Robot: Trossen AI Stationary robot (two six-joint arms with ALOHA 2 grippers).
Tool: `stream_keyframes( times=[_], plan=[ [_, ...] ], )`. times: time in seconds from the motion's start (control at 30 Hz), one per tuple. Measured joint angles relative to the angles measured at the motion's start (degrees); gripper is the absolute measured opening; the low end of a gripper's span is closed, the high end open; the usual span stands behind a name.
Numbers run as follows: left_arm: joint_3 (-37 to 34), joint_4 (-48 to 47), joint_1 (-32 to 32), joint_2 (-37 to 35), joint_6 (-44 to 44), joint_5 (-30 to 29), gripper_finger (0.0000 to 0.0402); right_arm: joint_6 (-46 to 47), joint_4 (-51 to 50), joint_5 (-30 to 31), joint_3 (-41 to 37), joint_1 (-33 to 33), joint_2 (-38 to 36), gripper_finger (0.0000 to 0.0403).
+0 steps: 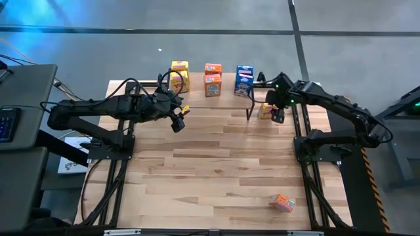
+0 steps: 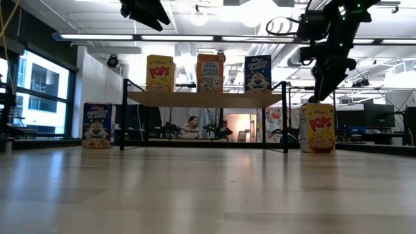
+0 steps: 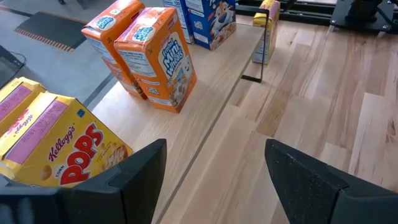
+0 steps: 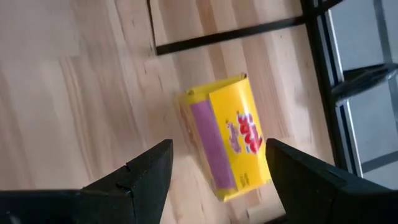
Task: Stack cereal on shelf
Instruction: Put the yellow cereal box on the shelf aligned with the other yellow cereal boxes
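Observation:
The shelf (image 1: 226, 98) stands along the table's far edge. Yellow (image 1: 178, 75), orange (image 1: 212, 79) and blue (image 1: 244, 80) cereal boxes stand upright on its plank. Another yellow box (image 2: 318, 127) stands on the tabletop beside the shelf's right legs. A blue box (image 2: 96, 125) stands on the table by its left end. An orange box (image 1: 283, 202) lies near the front right. My left gripper (image 1: 177, 123) is open and empty, above the shelf's left part, close to the yellow box (image 3: 56, 146). My right gripper (image 2: 320, 91) is open, pointing down just above the yellow box (image 4: 230, 143) on the table.
The shelf's thin black legs (image 3: 258, 56) stand close to the yellow box on the table. Black arm frames (image 1: 308, 151) run along both table sides. Bare wood lies across the table's middle (image 1: 216, 164). A person (image 2: 192, 127) sits in the room beyond the table.

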Motion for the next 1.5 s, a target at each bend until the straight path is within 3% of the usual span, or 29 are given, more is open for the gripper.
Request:
stream_keyframes(
  times=[0.33,0.83,1.2,1.5],
  plan=[
    [0.0,0.0,0.0,0.0,0.0,0.0,0.0264,-0.5,4.1,3.1,-3.2,-0.2,0.0,0.0250],
    [0.0,0.0,0.0,0.0,0.0,0.0,0.0264,0.1,6.7,2.3,-6.7,-0.2,0.0,0.0248],
    [0.0,0.1,0.0,0.0,0.5,0.0,0.0264,0.5,6.8,1.8,-6.7,-0.2,0.0,0.0182],
    [0.0,2.7,0.0,0.0,2.3,-0.2,0.0264,4.5,4.2,1.6,-5.3,-0.1,0.0,0.0177]
  ],
)
